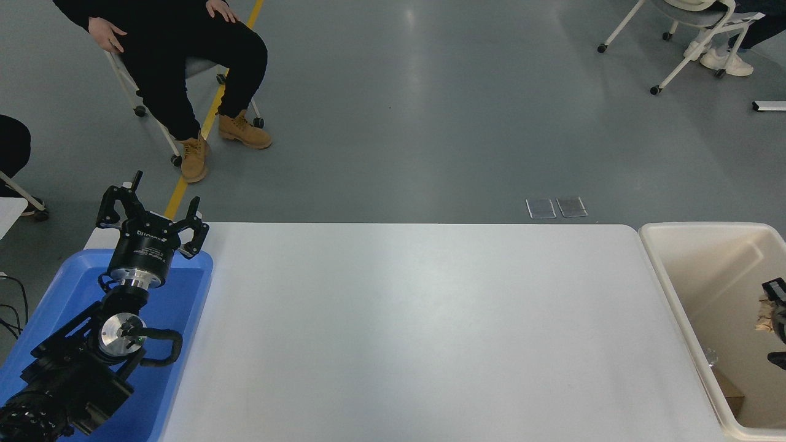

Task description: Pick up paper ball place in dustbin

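Bench (417, 331) spans the middle. Tray (184, 319) on bench's left end, left arm parked over it, left gripper (150, 215) above tray's far edge. Dustbin (675, 288) just beside bench's right end. Right gripper (778, 319) at right edge, over dustbin's inside, paper ball (764, 316) against it. Seated person (184, 61) well behind bench, far left; chair (700, 24) far right.

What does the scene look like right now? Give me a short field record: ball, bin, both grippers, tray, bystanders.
paper ball: at the right gripper, over the dustbin's interior
dustbin: off the table's right end, cream-beige
right gripper: at the picture's right edge, mostly cut off; grip unclear
left gripper: open, parked over the blue tray
person: seated on a chair beyond the table, upper left
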Controlling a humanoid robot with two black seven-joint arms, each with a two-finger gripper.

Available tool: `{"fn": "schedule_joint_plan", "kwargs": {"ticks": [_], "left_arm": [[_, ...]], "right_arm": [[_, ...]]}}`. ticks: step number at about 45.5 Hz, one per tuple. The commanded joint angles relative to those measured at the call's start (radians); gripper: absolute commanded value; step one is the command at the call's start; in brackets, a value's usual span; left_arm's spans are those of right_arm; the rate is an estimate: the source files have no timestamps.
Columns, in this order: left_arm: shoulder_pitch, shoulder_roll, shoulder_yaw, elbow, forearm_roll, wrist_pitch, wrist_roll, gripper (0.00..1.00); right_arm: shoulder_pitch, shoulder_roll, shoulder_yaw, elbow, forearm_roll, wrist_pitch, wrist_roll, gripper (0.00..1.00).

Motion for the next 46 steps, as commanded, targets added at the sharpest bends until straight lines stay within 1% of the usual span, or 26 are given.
{"fn": "schedule_joint_plan", "kwargs": {"ticks": [1,19,23,30,37,42,46], "left_arm": [[0.0,0.0,-0.001,0.0,0.0,0.0,0.0,0.99],[0.0,0.0,-0.001,0.0,0.0,-0.002,0.0,0.99],[0.0,0.0,-0.001,0.0,0.0,-0.002,0.0,0.99],[-0.002,0.0,-0.001,0.0,0.0,-0.002,0.0,0.99],[0.0,0.0,-0.001,0.0,0.0,-0.002,0.0,0.99],[0.0,0.0,-0.001,0.0,0.0,-0.002,0.0,0.99],[0.0,0.0,-0.001,0.0,0.0,-0.002,0.0,0.99]], "right_arm": [[-0.018,0.007,0.013,-0.007,-0.009,-0.042,0.0,1.0],[0.036,0.003,0.005,0.013,-0.018,-0.031,0.001,1.0],[0.102,-0.002,-0.002,0.037,-0.067,-0.025,0.001,1.0],[0.267,-0.037,-0.039,0.123,-0.203,-0.002,0.001,1.0],[0.483,-0.029,-0.14,0.238,-0.306,0.078,0.0,1.0],[0.585,0.01,-0.182,0.263,-0.318,0.153,0.001,1.0],[0.652,0.03,-0.182,0.267,-0.32,0.249,0.0,1.0]]}}
